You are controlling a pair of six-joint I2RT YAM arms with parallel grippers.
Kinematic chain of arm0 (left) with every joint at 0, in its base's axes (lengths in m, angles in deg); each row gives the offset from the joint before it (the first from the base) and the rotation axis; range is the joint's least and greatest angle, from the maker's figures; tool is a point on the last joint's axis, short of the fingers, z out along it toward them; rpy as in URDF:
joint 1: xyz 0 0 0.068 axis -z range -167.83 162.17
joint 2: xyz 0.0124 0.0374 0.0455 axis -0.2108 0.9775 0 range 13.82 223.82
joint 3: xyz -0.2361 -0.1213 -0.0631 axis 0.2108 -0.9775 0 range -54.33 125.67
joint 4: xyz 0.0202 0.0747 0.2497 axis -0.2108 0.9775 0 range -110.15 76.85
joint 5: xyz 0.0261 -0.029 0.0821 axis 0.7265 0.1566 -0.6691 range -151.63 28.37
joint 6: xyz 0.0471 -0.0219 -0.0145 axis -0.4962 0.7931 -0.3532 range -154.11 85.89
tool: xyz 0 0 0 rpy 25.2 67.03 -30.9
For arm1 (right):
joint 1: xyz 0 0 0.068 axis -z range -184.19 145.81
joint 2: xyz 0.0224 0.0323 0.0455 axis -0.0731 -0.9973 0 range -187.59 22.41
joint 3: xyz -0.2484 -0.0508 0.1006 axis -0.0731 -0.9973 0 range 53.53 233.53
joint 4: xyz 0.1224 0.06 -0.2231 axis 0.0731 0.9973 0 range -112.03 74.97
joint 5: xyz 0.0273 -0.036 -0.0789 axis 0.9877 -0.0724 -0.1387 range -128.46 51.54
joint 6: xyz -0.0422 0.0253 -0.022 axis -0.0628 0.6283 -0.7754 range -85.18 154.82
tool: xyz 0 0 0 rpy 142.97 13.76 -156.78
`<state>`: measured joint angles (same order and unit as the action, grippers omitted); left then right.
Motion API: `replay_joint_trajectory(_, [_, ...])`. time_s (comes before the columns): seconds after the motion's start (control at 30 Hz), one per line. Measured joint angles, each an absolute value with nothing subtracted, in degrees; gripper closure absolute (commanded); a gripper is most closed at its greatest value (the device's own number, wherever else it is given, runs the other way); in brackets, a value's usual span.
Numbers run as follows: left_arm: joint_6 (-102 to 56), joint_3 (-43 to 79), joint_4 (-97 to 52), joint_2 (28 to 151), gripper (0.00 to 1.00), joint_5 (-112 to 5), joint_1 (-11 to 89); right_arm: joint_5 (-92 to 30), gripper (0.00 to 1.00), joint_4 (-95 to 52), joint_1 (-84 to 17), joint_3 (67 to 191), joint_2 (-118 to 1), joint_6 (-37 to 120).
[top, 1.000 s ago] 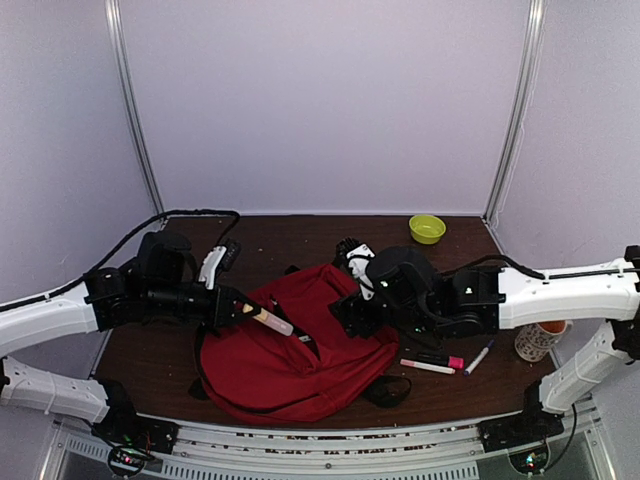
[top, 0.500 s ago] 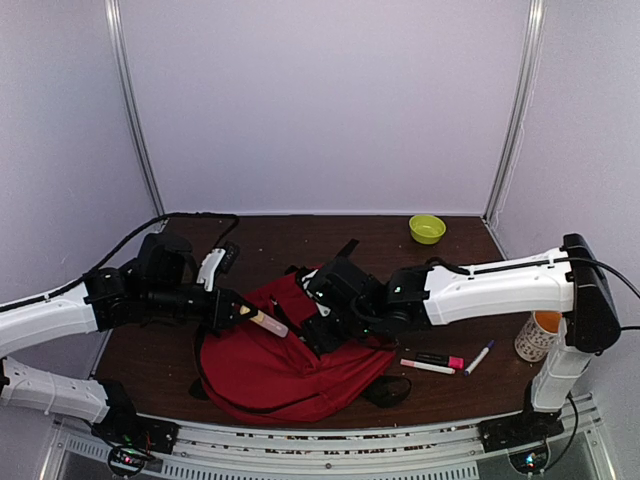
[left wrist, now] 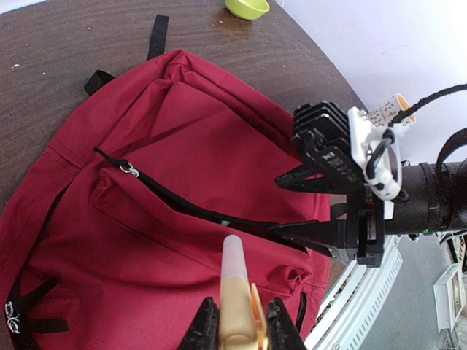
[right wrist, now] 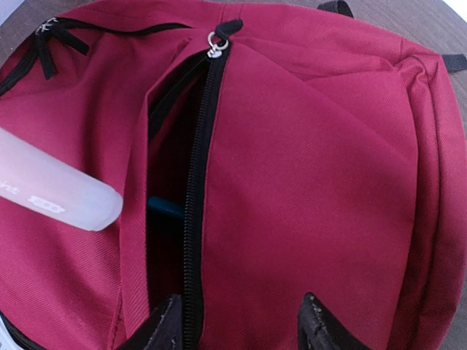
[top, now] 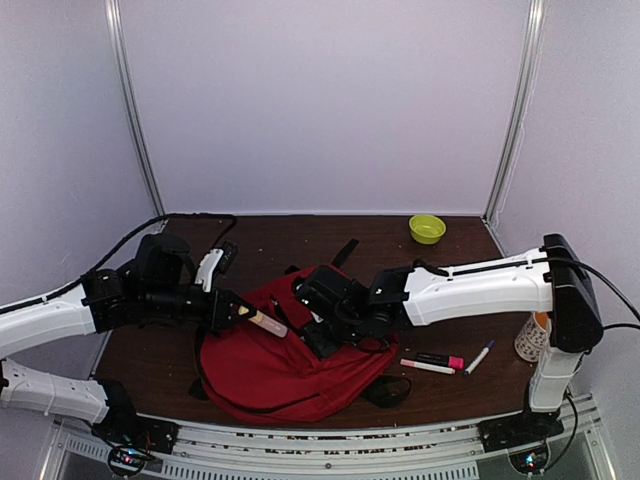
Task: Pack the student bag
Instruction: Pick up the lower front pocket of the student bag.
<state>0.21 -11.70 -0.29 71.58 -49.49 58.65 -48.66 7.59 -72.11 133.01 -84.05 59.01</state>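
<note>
The student bag (top: 270,370) lies flat on the table, dark red with black straps. Its front pocket (right wrist: 171,182) is unzipped, and something blue (right wrist: 164,208) shows inside. My left gripper (top: 240,312) hovers over the bag's left side, shut on an orange marker (left wrist: 235,292) with a frosted cap (right wrist: 51,189) that points at the pocket. Low over the bag's middle, my right gripper (right wrist: 241,324) is open. Its fingers straddle the red fabric beside the zipper, with the left fingertip (right wrist: 164,321) at the pocket's edge. The zipper pull (right wrist: 214,49) sits at the far end of the opening.
A green bowl (top: 427,228) stands at the back right. A pink-capped marker (top: 428,366), a black marker (top: 443,359) and a blue pen (top: 479,357) lie right of the bag. A patterned cup (top: 535,340) stands at the far right. A black cable (top: 170,215) runs along the back left.
My right arm has swung left from the bag's right edge to over the open pocket, and its jaws have narrowed. The left gripper and its marker have stayed put.
</note>
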Motion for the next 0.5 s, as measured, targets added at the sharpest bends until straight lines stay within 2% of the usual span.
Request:
replay_joint_trajectory(0.07, [0.21,-11.7,-0.31,71.58,1.0,-49.49,58.65,-48.75,0.62,8.21,-72.22,133.39,-84.97,59.27])
replay_joint_trajectory(0.2, [0.21,-11.7,-0.31,71.58,1.0,-49.6,58.65,-49.03,0.85,9.5,-72.35,134.06,-86.32,59.6])
replay_joint_trajectory(0.3, [0.21,-11.7,-0.33,71.58,1.0,-49.77,58.65,-49.21,0.97,10.63,-72.38,134.28,-86.36,60.08])
replay_joint_trajectory(0.33, [0.21,-11.7,-0.35,71.58,1.0,-49.84,58.65,-49.29,1.0,10.87,-72.42,134.44,-86.36,60.23])
replay_joint_trajectory(0.5, [0.21,-11.7,-0.68,71.69,1.0,-49.84,58.65,-50.02,1.0,11.88,-72.7,134.94,-86.36,60.78])
